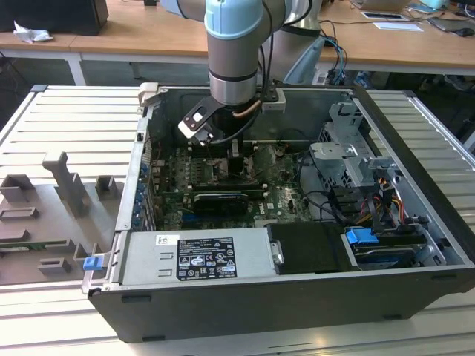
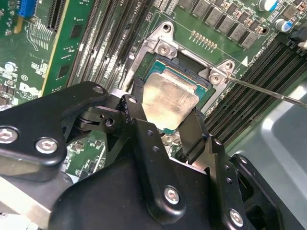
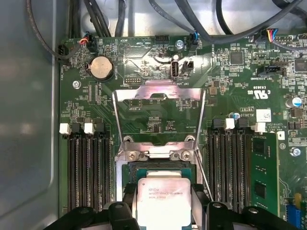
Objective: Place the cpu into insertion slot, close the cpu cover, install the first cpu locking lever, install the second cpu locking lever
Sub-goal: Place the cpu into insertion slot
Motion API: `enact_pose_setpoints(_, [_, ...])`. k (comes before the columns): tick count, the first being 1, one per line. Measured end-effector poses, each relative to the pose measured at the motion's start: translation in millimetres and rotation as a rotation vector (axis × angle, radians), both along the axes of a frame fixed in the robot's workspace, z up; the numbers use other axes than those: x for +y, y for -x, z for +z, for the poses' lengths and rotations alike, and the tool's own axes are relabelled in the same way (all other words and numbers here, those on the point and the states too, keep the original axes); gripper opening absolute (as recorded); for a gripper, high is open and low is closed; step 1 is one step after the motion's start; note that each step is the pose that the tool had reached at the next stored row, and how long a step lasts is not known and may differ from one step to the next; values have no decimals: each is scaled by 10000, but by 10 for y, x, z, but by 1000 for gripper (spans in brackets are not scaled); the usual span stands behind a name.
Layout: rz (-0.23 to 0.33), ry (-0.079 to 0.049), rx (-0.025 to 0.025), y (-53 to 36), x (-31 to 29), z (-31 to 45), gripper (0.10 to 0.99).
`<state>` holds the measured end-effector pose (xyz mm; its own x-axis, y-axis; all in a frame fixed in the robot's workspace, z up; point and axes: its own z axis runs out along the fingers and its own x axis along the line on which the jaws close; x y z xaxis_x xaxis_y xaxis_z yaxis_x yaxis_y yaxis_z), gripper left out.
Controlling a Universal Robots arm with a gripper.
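While the end effector [image 2: 163,111] pinches the cpu [image 2: 170,100] by two opposite edges, its fingers [image 2: 130,106] pressed onto it, the chip sits right over the insertion slot [image 2: 168,64], near the far wall of the open computer case [image 1: 297,311]. I cannot tell whether it is seated. The cpu cover [image 3: 158,93] stands flipped open, and a thin locking lever [image 2: 268,91] lies just beside the slot. The likely risk is that any tilt or offset at release would bend socket pins or leave the chip cocked.
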<state>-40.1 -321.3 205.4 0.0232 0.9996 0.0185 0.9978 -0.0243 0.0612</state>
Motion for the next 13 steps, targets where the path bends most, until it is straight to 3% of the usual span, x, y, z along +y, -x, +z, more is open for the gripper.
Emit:
enact_pose_setpoints(6, [5, 99, 2, -1, 37, -46, 537])
enact_pose_setpoints(11, [4, 102, 1, 0, 37, -47, 537])
enact_pose_setpoints(13, [5, 103, 1, 0, 37, -47, 608])
